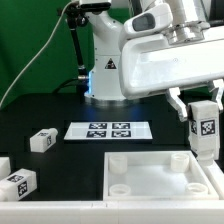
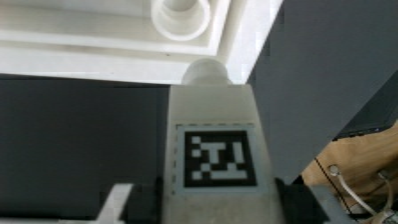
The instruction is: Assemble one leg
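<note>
Over on the exterior view's left, spare legs (image 1: 42, 140) are lying loose on the black table (image 1: 50, 115), well out of the action. Moving across, the marker board (image 1: 108, 130) is sitting flat behind the white tray (image 1: 150, 178). And now the exterior view's right, where it matters: the gripper (image 1: 198, 103) is clamping the leg (image 1: 203, 128) upright, jaws closed on its sides, and is holding it at the tray's far corner. The wrist view is showing the fingers (image 2: 125, 205) hugging the leg's base, its tag facing the camera and its rounded tip aiming towards the corner socket (image 2: 178, 15). But the tip is looking well clear of the socket, and I cannot tell whether it is touching the tray yet. That is where the danger is lying: pushing down off-centre risks catching the socket's rim, tilting the leg in the jaws or shoving the unanchored tray across the table. A slipping grip would leave it cocked in the hole.
</note>
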You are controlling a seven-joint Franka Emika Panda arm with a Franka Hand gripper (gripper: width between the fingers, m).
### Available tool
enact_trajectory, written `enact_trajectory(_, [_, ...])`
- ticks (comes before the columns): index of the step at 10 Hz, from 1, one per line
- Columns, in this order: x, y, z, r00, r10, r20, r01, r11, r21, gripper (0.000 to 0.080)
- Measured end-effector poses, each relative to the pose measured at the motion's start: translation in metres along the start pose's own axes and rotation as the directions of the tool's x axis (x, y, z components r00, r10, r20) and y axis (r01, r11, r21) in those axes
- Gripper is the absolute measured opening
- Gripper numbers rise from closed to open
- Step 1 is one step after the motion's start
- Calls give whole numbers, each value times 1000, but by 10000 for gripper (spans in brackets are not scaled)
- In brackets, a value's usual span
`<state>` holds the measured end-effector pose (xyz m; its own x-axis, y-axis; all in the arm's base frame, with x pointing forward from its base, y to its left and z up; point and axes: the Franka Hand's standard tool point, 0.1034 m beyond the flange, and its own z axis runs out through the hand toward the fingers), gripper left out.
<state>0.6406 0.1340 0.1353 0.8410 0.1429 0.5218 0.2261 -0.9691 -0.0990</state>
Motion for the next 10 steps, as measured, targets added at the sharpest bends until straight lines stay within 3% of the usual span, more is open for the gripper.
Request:
enact_trajectory(2, [-3,4,7,994,-111,-21,111,994,-14,284])
enact_trajectory(5, [-12,6,23,981,-196,-2,196,981,-9,284])
enact_trajectory(10, [-26,8,26,981,-191,17,192,981,-6,284])
